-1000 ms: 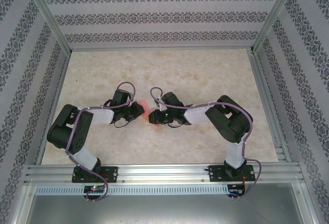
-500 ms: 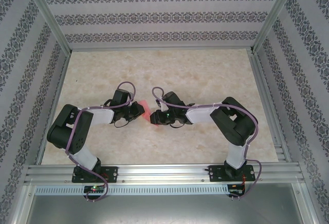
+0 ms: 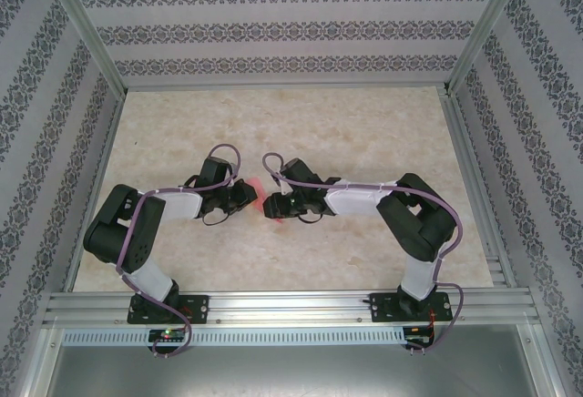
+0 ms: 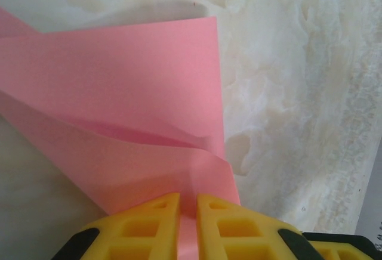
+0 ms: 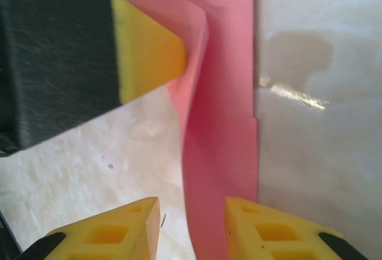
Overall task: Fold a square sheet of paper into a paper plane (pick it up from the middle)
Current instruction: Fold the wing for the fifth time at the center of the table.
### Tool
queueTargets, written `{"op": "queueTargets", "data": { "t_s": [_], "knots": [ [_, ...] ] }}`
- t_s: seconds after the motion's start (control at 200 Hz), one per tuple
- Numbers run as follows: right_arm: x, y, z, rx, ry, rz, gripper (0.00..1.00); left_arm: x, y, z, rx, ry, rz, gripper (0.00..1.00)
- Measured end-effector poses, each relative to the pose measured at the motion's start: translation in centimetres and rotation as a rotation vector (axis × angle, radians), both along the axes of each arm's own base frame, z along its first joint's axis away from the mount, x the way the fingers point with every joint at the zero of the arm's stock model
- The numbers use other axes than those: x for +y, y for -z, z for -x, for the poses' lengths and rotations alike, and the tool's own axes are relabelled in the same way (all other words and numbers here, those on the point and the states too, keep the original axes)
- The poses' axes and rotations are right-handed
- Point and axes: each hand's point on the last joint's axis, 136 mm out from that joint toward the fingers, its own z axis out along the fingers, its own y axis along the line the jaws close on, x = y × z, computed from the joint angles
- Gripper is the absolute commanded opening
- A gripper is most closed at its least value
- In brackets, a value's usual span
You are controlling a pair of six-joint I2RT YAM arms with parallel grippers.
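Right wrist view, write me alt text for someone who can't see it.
A folded salmon-pink sheet of paper runs down the middle over a pale marbled tabletop, pinched near the top by the black, yellow-tipped left pincer reaching in from the upper left. The right pincer is open at the bottom, one yellow finger on each side of the paper.

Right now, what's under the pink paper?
Pale marbled table shows around the paper. Its folded layers overlap, so the spot directly beneath is covered.
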Motion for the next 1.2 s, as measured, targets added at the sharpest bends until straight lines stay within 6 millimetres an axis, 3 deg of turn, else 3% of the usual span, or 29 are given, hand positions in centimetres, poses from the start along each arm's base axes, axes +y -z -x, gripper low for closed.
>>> {"op": "queueTargets", "data": {
  "t_s": [0.16, 0.624, 1.204],
  "knots": [
    [0.4, -0.5, -0.2, -0.033, -0.01, 0.022, 0.34, 0.0, 0.2, 0.0, 0.005, 0.0, -0.002, 0.15],
    [-0.1, 0.0, 0.0, -0.035, -0.023, 0.058, 0.17, 0.0, 0.2, 0.0, 0.006, 0.003, -0.001, 0.16],
    [-0.7, 2.0, 0.4, 0.029, 0.028, -0.007, 0.06, -0.5, -0.5, -0.1, -0.004, 0.021, 0.024, 0.22]
  ]
}}
